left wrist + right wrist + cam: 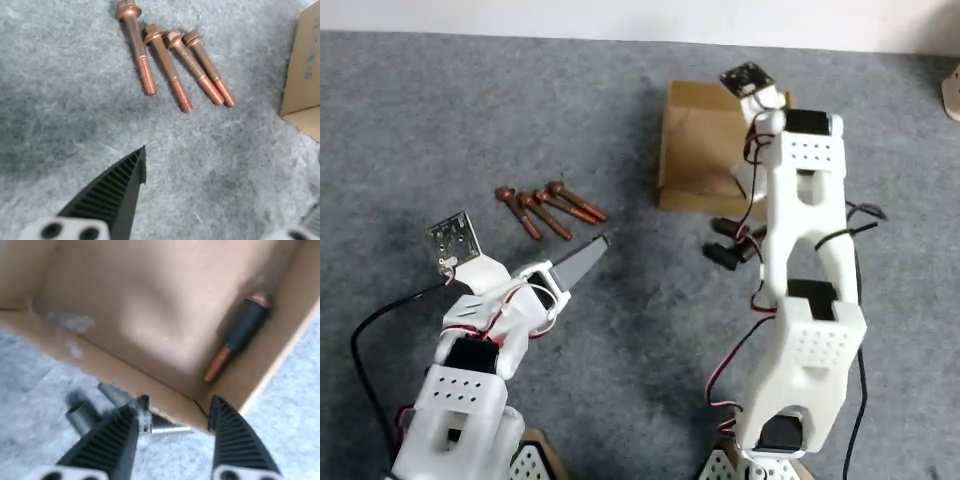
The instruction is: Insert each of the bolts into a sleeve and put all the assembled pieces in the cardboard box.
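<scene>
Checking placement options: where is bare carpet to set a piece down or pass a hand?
Bare carpet lies beyond and left of the four bolts, and between the left gripper and the black sleeves. Crowded: around the cardboard box, where the right arm hangs over it and the sleeves lie close.

brown cardboard box [695, 140] near the far edge of the grey carpeted table [470, 120]: right side hidden under the white right arm [800, 250]. in the left wrist view the box is cut off by the picture's edge. short black tube sleeves [728, 240] just in front of the box: partly under the same arm, count can't be told, smeared in the right wrist view. copper bolt in a black sleeve [240, 335] in a box corner: blurred, head unclear. left gripper [598, 246]: second finger [310, 225] just a sliver at the picture's corner.
</scene>
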`<state>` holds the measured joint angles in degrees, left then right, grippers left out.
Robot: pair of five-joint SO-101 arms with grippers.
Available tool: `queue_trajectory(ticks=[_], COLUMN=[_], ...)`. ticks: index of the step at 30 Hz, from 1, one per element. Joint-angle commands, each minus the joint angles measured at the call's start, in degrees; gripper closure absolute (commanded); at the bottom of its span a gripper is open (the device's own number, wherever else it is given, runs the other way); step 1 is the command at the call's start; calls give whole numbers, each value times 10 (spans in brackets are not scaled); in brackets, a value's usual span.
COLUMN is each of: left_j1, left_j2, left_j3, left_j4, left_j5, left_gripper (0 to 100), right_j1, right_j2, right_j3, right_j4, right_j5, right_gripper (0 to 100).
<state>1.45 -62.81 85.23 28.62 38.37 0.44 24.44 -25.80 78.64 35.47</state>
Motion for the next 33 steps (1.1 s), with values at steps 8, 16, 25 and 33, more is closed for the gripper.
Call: queue_trajectory(ticks=[8,16,25,33], left_j1=[-7,-7,-7,-7], left_j2=[-2,-2,-2,-2], left_j3=[-3,-2,-2,-2], left_j4=[0,0,0,0], left_j5=[-1,-1,-1,-1], left_gripper=[501,501,501,501], right_j1=[-35,-37,-46,-78], right_j2=[-102,-99,-98,-98], right_j3=[27,109,210,285], right_j4=[112,116,61,-20], right_j5=[143,259,306,306], right_gripper=[820,821,821,821])
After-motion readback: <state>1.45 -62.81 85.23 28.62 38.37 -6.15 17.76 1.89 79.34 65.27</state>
